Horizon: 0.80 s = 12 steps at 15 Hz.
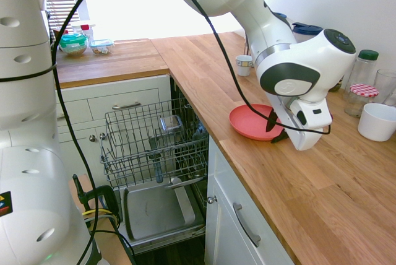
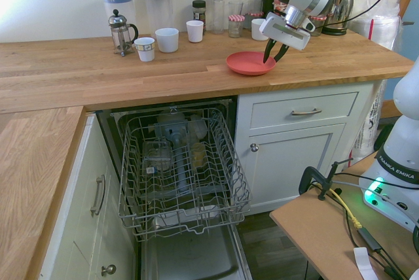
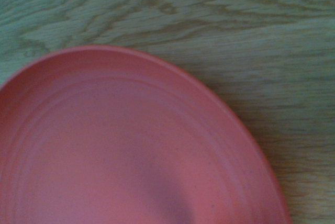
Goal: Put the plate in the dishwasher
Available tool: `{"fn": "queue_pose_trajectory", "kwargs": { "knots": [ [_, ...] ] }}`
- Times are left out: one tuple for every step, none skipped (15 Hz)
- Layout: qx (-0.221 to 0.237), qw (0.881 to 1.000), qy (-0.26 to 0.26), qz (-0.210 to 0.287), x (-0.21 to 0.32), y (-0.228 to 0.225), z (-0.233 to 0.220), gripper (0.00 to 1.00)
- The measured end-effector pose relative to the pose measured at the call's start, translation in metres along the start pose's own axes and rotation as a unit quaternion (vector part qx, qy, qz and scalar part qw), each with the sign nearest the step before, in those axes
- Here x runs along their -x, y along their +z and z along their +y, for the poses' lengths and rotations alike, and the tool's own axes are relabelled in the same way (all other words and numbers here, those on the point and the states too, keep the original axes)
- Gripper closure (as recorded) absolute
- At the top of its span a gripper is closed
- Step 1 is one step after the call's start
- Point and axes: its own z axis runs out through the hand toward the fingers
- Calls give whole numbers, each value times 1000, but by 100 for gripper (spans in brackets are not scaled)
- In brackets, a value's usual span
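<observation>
Coral-pink plate [image 1: 252, 122] lay flat on the wooden worktop [image 1: 297, 178], close to its front edge and above the white cupboard drawer [image 2: 305, 111], right next to the dishwasher [image 2: 180, 162]. Stood open below the worktop's corner, with the grey wire rack [image 1: 148, 138] drawn out over the lowered door panel [image 1: 158, 206]; held a few pale dishes, too blurred to name. Tool [image 2: 273, 52] hung tilted downward at the plate's edge nearest the arm, dark fingers [image 1: 271, 120] straddling the rim, one above the plate's inside and one outside it. Stood part-way narrowed; could not tell whether the pads already pressed the rim. Filled most of the wrist view with the plate's ridged inside and curved rim over wood grain. Ranged along the wall behind: a French press [image 2: 120, 31], two clear jugs with blue lids [image 2: 118, 2], white mugs [image 2: 167, 39], jars [image 2: 217, 12] and a steel kettle [image 2: 339, 6]. Sat near the tool in the first exterior view: a red-checked-lid jar [image 1: 361, 98] and a white cup [image 1: 377, 121].
</observation>
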Motion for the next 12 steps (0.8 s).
{"fn": "queue_pose_trajectory", "kwargs": {
  "knots": [
    [-2,1000,-1,-2,-2,0,1,100],
    [-4,1000,-2,-3,-3,1,2,100],
    [-5,1000,-4,-4,-4,2,3,100],
    [-6,1000,-5,-5,-4,2,3,100],
    [-9,1000,-6,-6,-4,2,3,100],
    [-11,1000,-6,-7,-4,1,3,100],
    [-11,1000,-7,-7,-4,0,3,100],
    [-12,1000,-8,-6,-4,-1,2,100],
    [-14,1000,-12,-2,-3,-4,1,100],
    [-15,1000,-19,5,-2,-10,-1,100],
    [-16,999,-29,17,-1,-18,-3,100],
    [-16,999,-41,27,4,-28,-7,100]
  ]
}}
